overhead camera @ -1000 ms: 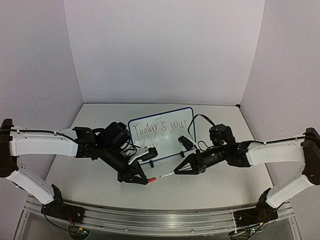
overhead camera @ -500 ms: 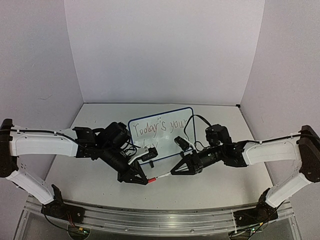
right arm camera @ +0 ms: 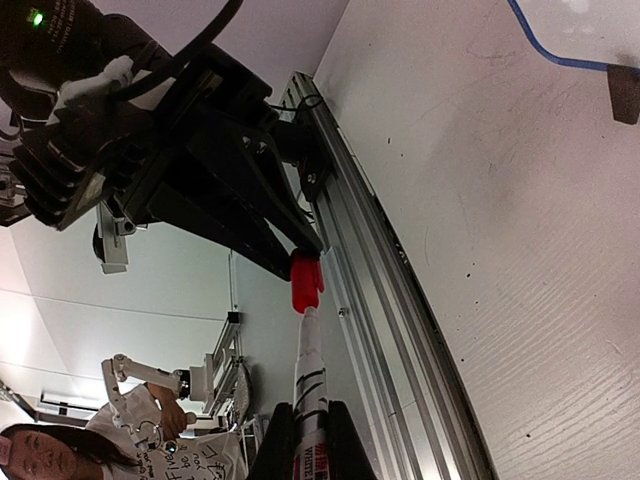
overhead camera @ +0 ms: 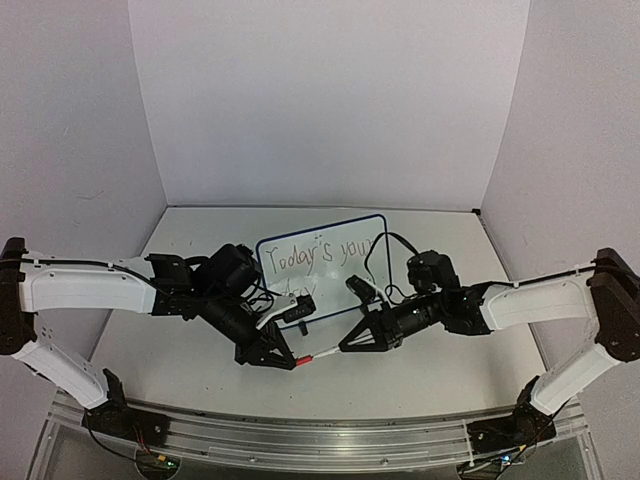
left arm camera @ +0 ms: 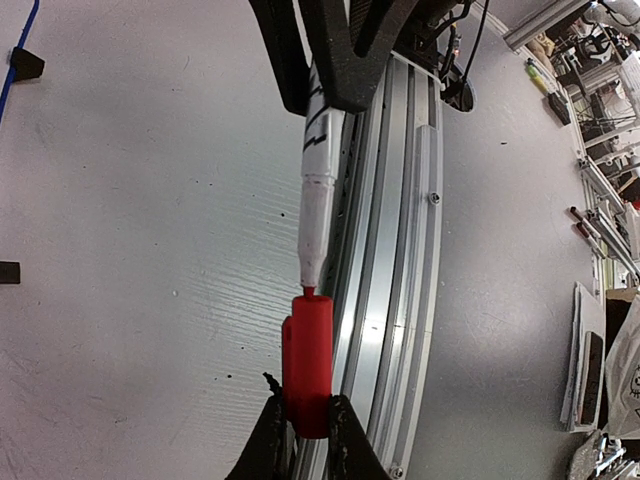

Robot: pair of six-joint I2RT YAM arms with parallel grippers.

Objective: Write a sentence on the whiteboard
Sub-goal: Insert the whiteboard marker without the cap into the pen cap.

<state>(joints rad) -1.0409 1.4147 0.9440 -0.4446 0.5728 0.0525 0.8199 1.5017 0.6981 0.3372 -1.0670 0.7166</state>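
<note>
The whiteboard stands at mid-table, tilted back, with the sentence in thin reddish-brown script, "Today's your" on top and a lower line partly hidden by the left arm. In front of it my left gripper is shut on a red marker cap. My right gripper is shut on the white marker, pointing left. The marker's tip sits right at the cap's mouth, the two in line. In the right wrist view the cap shows beyond the marker, and the whiteboard's corner is at top right.
An aluminium rail runs along the table's near edge, just below both grippers. White walls enclose the back and sides. The board's black foot rests on the table. Cables loop off the right wrist near the board's right edge.
The right arm has slid left, carrying the marker until its tip meets the red cap. The left arm and the cap have stayed put.
</note>
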